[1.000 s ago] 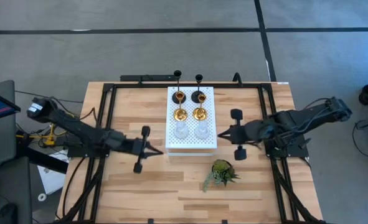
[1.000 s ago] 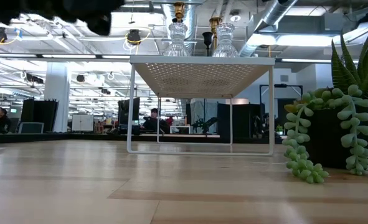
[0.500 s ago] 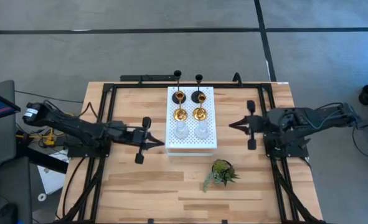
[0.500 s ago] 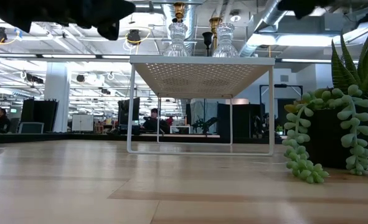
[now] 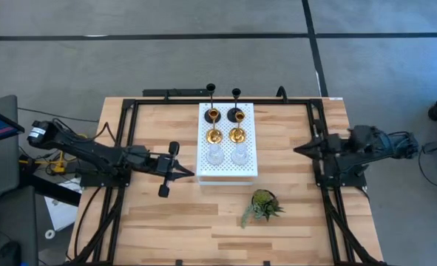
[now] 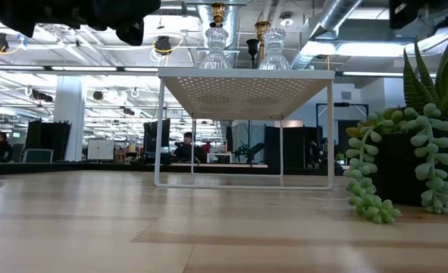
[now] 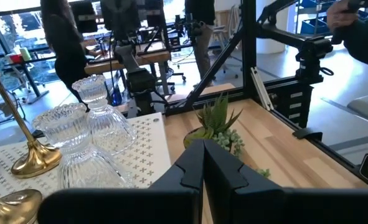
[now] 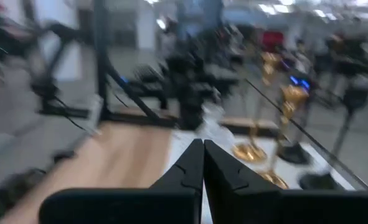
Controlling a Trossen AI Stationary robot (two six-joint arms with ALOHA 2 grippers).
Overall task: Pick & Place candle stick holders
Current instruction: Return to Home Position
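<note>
**All six holders on the shelf; both arms empty, return to rest in hand**

Finding: the candle stick holders stand in three pairs on the white perforated shelf (image 5: 248, 171), which sits mid-worktop (image 5: 166, 222) toward the far edge. The black holders (image 5: 211, 87) are at the shelf's far end, the gold holders (image 5: 214, 137) in the middle and the glass holders (image 5: 214, 155) nearest. None lies on the worktop itself.

Left gripper (image 5: 188, 174): just beside the shelf's near left corner, fingers pressed together on nothing. Right gripper (image 5: 298, 150): well apart from the shelf, toward the worktop's right edge, fingers likewise closed and empty.

Judgement: placing appears complete, and the step in hand is parking the arms. The left arm is the one to watch. Its tip is close to the shelf corner, so it should draw off toward the left edge without brushing the shelf, as the tall stems would likely topple from a knock.

Views compared: the overhead camera gives the layout and both arms. Only the low camera shows that the shelf stands raised on thin legs, with open space beneath and the plant (image 6: 394, 174) to one side. The left wrist camera sees the glass holders close up, and a person's sleeve (image 7: 358, 25) beyond the worktop.
</note>
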